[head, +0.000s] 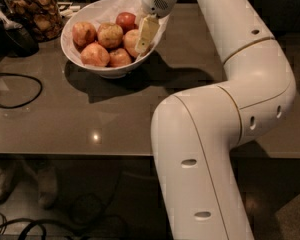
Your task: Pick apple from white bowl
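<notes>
step: grasp the apple [130, 42], right side of the white bowl [109, 70] | gripper [144, 36] inside the bowl's right rim, against it; I can't tell if it's clamped | I'd centre, squeeze gently, lift straight up | hidden: apple's right flank, contact side

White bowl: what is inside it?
The glossy round white bowl holds six apples on crinkled white paper. The robot's gripper dips in at the right rim, partly covering a pale yellow-orange apple. Its bottom is hidden.
</notes>
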Available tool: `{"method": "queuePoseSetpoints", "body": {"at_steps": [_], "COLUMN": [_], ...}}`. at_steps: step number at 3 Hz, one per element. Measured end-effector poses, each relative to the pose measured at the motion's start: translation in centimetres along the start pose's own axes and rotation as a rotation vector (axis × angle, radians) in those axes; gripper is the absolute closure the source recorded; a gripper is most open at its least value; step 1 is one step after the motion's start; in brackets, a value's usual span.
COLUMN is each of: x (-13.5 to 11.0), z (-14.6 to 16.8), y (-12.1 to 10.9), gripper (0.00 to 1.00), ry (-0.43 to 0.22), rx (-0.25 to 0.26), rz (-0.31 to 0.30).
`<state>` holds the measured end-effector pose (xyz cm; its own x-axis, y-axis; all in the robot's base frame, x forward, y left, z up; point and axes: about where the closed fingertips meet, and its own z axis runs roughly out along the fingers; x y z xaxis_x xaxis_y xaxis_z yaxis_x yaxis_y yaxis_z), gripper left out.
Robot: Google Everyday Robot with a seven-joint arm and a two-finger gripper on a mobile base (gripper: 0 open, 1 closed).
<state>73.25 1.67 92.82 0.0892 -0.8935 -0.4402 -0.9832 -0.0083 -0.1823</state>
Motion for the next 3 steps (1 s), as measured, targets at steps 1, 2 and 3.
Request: {"method": "queuePoseSetpoints", "body": {"at_steps": [1,2,3], "x": [0.1,0.2,0.4], "z": [0.2,1.0,1.6], "y": [-0.1,-0.2,-0.2], "gripper": [0.29,0.29,0.29], "ry": [0.003,-0.001,-0.007], "rx": [-0.001,-0.014,-0.025], "rz": [-0.004,-0.006,0.001]}}
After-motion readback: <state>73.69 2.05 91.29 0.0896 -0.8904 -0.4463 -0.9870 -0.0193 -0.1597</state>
